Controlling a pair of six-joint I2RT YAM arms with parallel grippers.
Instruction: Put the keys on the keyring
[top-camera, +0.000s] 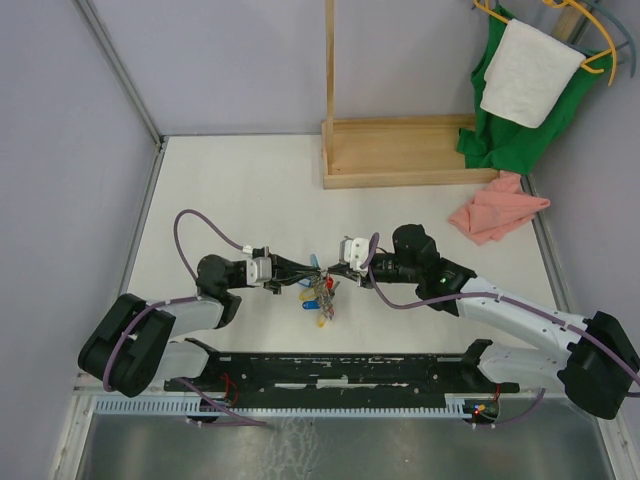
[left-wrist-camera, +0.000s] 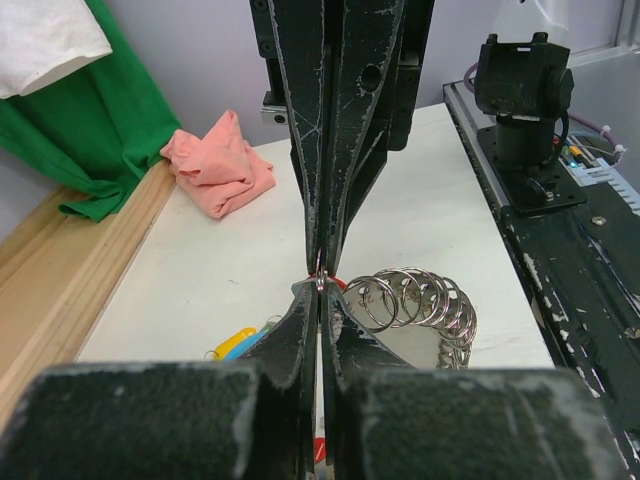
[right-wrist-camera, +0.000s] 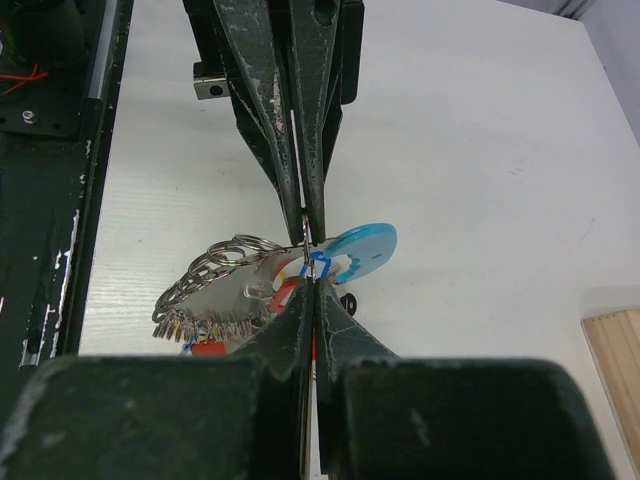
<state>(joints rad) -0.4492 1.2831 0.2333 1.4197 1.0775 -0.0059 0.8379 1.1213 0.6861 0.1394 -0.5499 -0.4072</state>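
White surface (top-camera: 250, 190) enclosed by pale lilac walls (top-camera: 230, 60), evenly lit. At its far edge stands a low wooden base (top-camera: 400, 165) with an upright post (top-camera: 329, 60). Far right: green cloth (top-camera: 510, 135) and white towel (top-camera: 527, 75) hanging; pink cloth (top-camera: 497, 212) crumpled on the surface.

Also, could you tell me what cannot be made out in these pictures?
Top view: keys too small to count, partly under the jaws.
Left wrist view: yellow tag half hidden by that arm's jaws.
Right wrist view: wire loop pinched by both shut jaws; which ring it belongs to is hidden.
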